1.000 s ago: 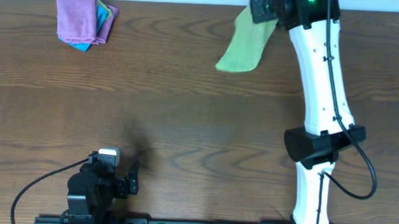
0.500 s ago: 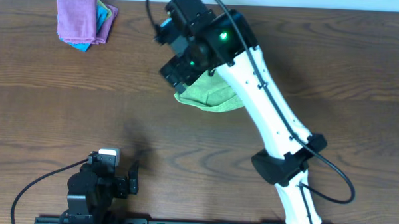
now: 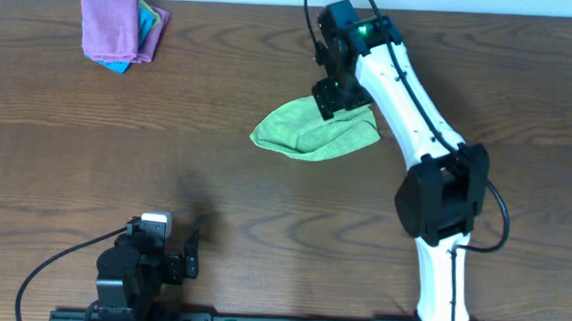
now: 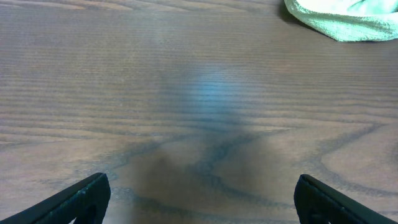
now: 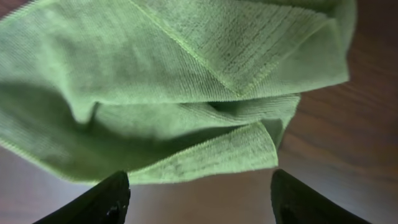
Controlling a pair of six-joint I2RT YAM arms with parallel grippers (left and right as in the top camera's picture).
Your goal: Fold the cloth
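Observation:
The light green cloth (image 3: 311, 133) lies loosely crumpled and partly doubled over near the middle of the table. My right gripper (image 3: 332, 95) hovers over its far right part. In the right wrist view the cloth (image 5: 174, 87) fills the upper left part of the frame. Its folded hem lies just beyond my right gripper (image 5: 199, 190), whose dark fingers (image 5: 106, 199) stand apart with only bare table between them. My left gripper (image 3: 189, 254) rests open at the near left. In its wrist view the left gripper (image 4: 202, 196) holds nothing, and the cloth (image 4: 348, 18) shows at the top right corner.
A folded pile with a purple cloth (image 3: 114, 26) on top and blue and yellow-green edges beneath sits at the far left corner. The right arm (image 3: 412, 98) reaches across the right side of the table. The left arm's cable (image 3: 63, 258) runs along the near left.
The right arm brought the hanging cloth from the far edge to the table's middle and let it go. It now lies on the table, and the gripper has swung back rightward over it.

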